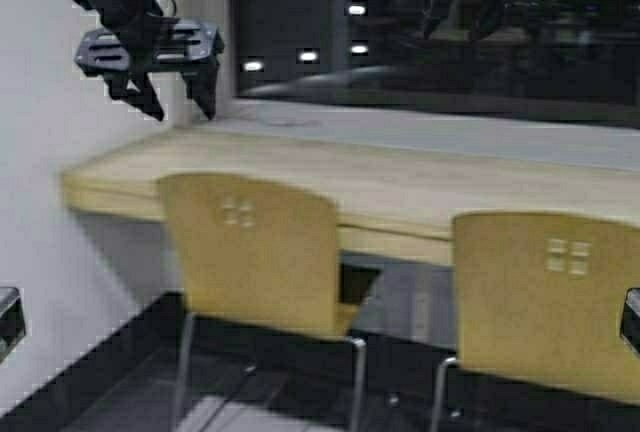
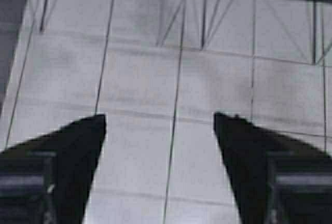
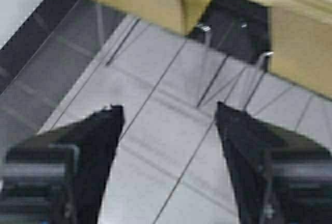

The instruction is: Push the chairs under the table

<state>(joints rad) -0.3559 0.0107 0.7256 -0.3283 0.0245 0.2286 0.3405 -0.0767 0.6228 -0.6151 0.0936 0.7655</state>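
The long light beige wood table (image 1: 380, 187) with a thick yellow front edge runs across the high view from 9 o'clock to 3 o'clock. It sticks out from a plain white wall (image 1: 40, 122) at 9 o'clock. A big dark window (image 1: 440, 32) sits behind it at 12 o'clock.

Two yellow-tan wooden chairs stand at the table's front edge. One chair (image 1: 255, 252) is near 7 o'clock. The other chair (image 1: 550, 297) is near 4 o'clock. Their thin shiny legs stand on a pale grey tiled floor (image 2: 176, 79).

The left gripper (image 2: 161, 123) hangs above the floor, spread wide and holding nothing. The right gripper (image 3: 168, 115) hangs above the floor near the chair legs, also spread wide and holding nothing.
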